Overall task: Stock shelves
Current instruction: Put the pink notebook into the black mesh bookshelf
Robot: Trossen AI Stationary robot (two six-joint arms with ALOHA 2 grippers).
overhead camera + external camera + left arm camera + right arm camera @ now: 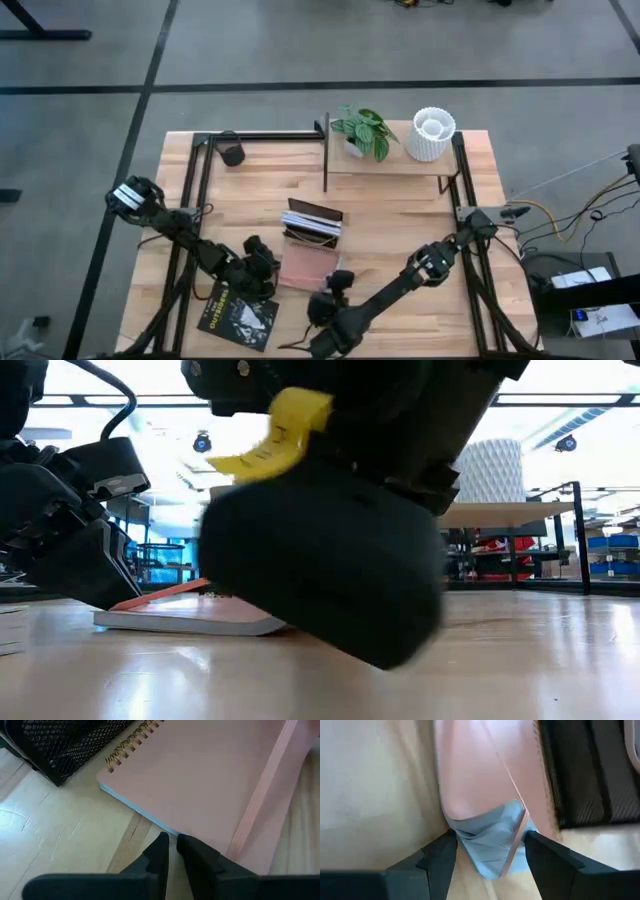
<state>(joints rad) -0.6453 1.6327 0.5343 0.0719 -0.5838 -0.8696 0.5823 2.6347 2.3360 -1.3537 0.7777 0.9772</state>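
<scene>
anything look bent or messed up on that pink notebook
Yes. In the right wrist view, the pink spiral-bound notebook has its cover corner lifted, baring pale blue pages between the right gripper's open fingers. The left gripper sits at its edge.

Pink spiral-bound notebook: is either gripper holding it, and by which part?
The pink spiral-bound notebook isn't clearly held. The left gripper, nearly shut, touches its edge. The right gripper is open astride its corner, fingertips touching it on both sides.
</scene>
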